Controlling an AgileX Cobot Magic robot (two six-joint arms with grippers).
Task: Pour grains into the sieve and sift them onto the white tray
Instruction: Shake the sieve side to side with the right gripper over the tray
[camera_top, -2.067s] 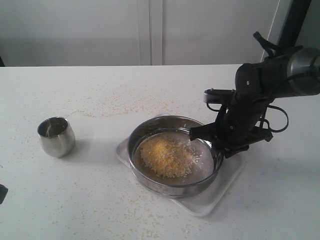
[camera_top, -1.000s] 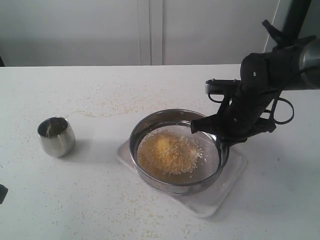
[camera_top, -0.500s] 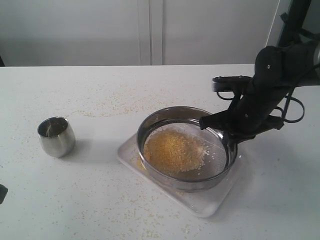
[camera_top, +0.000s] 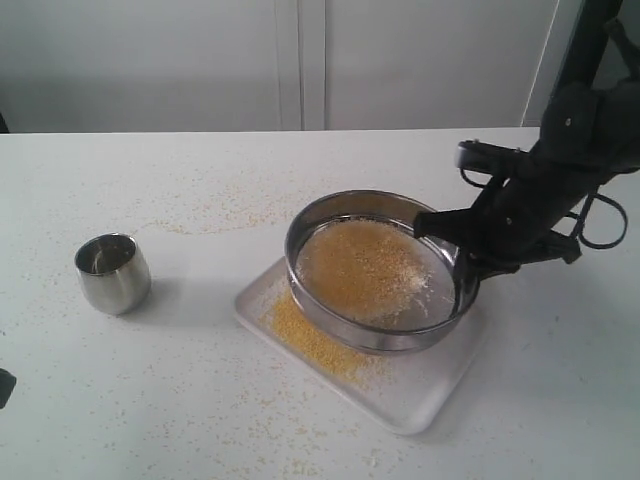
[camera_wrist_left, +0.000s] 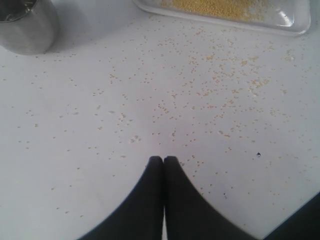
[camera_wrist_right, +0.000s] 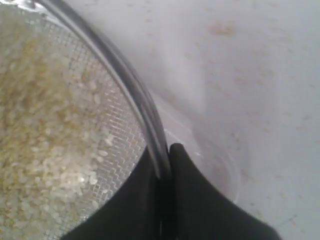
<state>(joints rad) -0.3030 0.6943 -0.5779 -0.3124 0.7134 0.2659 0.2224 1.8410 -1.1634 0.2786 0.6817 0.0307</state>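
On the exterior view I have the right gripper (camera_top: 464, 266) clamped on the right side of the sieve (camera_top: 330, 322) rim, one finger inside the ring and one outside. The sieve sits tilted over the far part of the white tray (camera_top: 432, 388); I cannot tell whether its bottom touches the tray. The grains (camera_top: 368, 266) lie spread across the mesh, yellow-orange with a paler patch toward the gripper side. A band of fine yellow granules (camera_top: 312, 340) lies on the tray just beside the sieve's near-left edge. The steel cup (camera_top: 112, 272) stands upright on the table (camera_top: 200, 410), well apart to the left, and loose grains are scattered over the tabletop

On the left wrist view the left gripper (camera_wrist_left: 163, 161) hangs over bare table with its fingertips pressed together, holding nothing. I see the cup (camera_wrist_left: 24, 26) at one corner and the tray's rim (camera_wrist_left: 296, 22) with granules (camera_wrist_left: 220, 6) on it along the edge

On the right wrist view the right gripper (camera_wrist_right: 164, 159) pinches the sieve's steel wall (camera_wrist_right: 125, 75) between its two dark fingers. Whitish rice-like grains (camera_wrist_right: 45, 130) rest on the wire mesh, and the tray (camera_wrist_right: 227, 165) shows blurred below the rim
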